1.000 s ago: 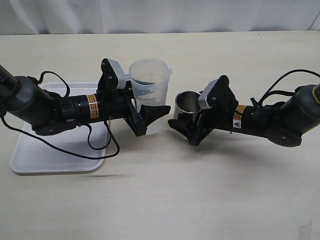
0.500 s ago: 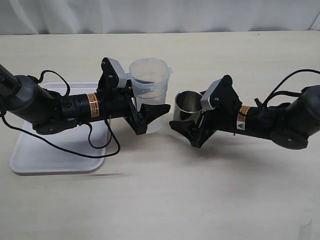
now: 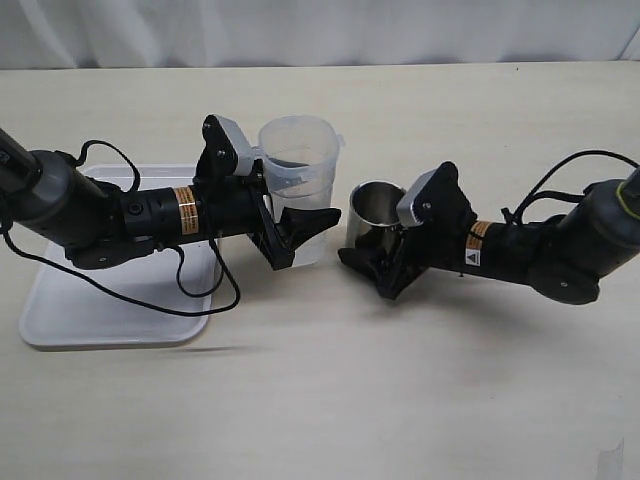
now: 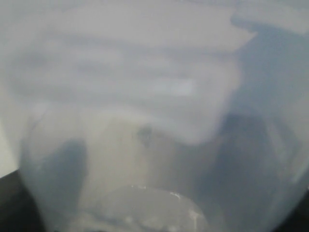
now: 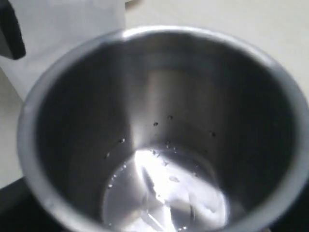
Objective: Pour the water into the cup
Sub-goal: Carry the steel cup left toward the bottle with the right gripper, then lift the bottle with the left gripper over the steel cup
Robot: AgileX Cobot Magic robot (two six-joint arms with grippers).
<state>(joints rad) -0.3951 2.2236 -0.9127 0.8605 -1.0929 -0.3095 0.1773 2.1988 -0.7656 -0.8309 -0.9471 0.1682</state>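
I judge the pouring still to come: only a little water (image 5: 164, 191) shines at the bottom of the cup (image 3: 372, 205), which stands on the table (image 3: 400, 400) near the upright beaker (image 3: 297, 160). My right claw (image 3: 365, 242) sits around the cup and my left claw (image 3: 305, 228) around the beaker; the right one has yet to grip. Gripping the cup and pouring seem left. My left wrist view is blurred plastic, so the beaker's contents are hidden

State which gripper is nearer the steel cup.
Right. The right gripper sits around the steel cup; the left gripper stands apart from it, around the plastic beaker beside it.
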